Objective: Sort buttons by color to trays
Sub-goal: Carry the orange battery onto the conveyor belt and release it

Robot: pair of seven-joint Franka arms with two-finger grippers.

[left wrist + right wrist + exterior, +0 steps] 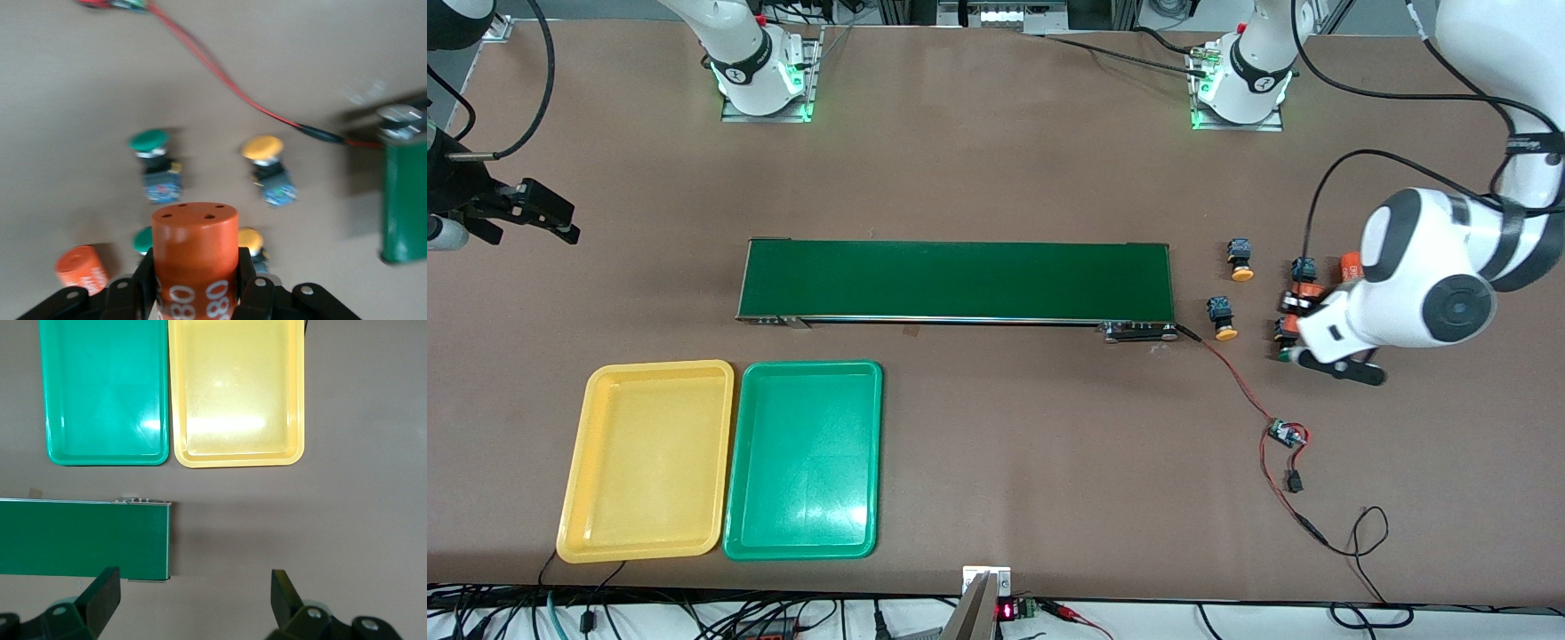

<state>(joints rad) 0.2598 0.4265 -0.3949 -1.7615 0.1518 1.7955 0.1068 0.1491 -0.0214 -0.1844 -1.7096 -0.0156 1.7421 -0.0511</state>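
While the right gripper (193,600) waits high over the bare table (996,160) at the right arm's end, its fingers spread wide and holding nothing, the left gripper (197,293) hangs over the cluster of parts at the left arm's end of the conveyor belt (956,280), its fingers (148,277) closed on an upright orange cylinder (195,257) printed with white numbers; a second orange cylinder (81,269) lies on the table just beside it; no button is in the grip. All four buttons lie on the table near that gripper: a green-capped button (155,163) and a yellow-capped button (267,167) are clear in the left wrist view, apart from each other, while a second green cap (142,240) and a second yellow cap (251,240) peep out either side of the held cylinder. From the front, two yellow-capped buttons (1240,259) (1221,319) lie between the belt's end and the gripper; the others are mostly hidden by the arm. Both trays sit side by side, touching, nearer the front camera than the belt, toward the right arm's end: the yellow tray (647,460) outermost, the green tray (804,460) beside it; neither holds a button. A red wire (1232,373) runs from the belt's end across the table.
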